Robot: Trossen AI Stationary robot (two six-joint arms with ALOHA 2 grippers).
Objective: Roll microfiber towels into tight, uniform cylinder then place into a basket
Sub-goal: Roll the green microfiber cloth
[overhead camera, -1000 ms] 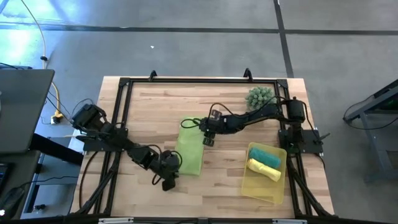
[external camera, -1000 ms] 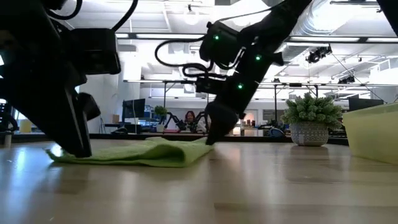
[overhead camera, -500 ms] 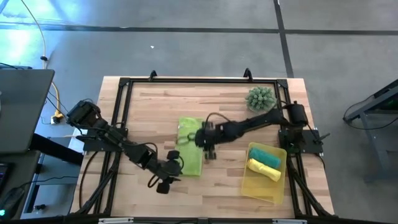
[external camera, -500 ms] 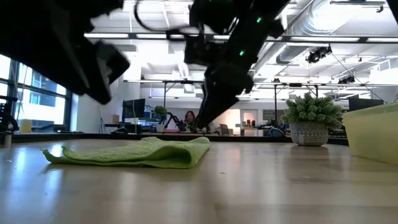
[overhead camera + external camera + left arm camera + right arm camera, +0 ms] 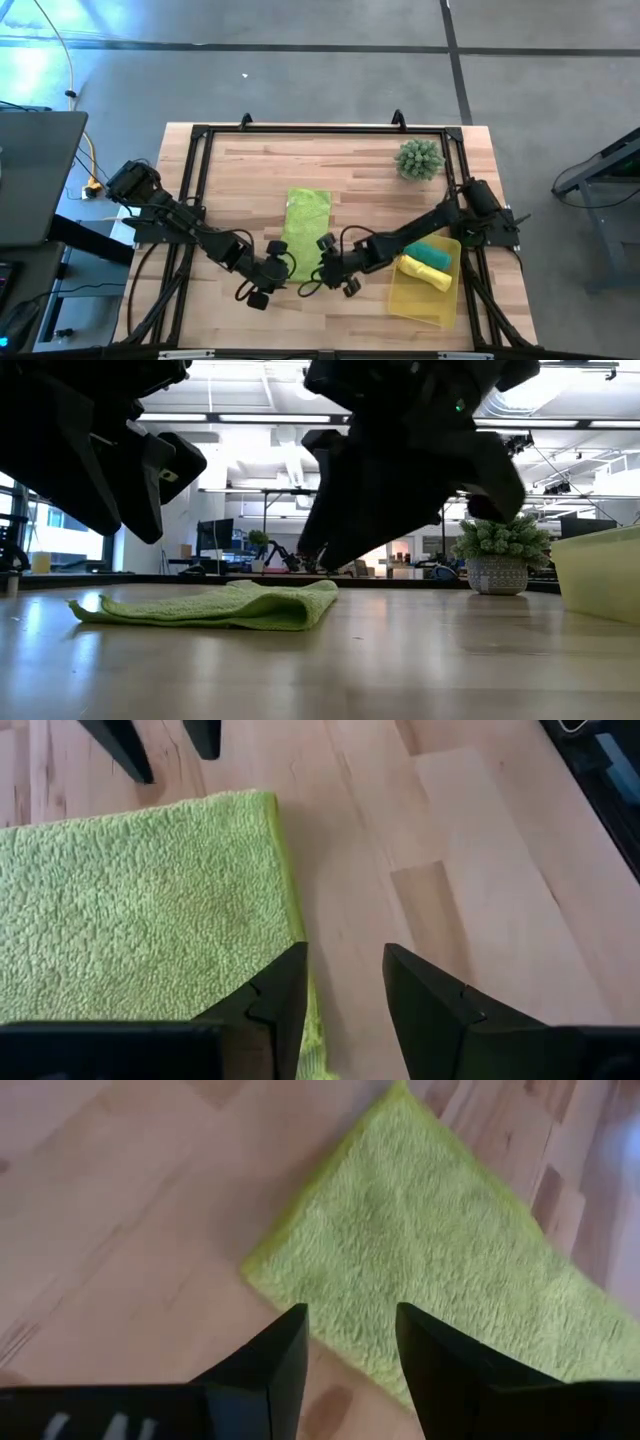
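- Right jaws (image 5: 333,277) have swung from the far side to the lime green towel (image 5: 306,232)'s near-right corner.
- Towel lies flat on the surface (image 5: 360,180), long axis near-to-far.
- Left jaws (image 5: 262,288) hover at its near-left corner; both pairs stand parted, empty.

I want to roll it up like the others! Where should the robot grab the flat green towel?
Probably at the lime green towel's short near edge, one corner per pincer, coming down from above. It lies flat and long, and the left pincer and right pincer hover open over those corners.
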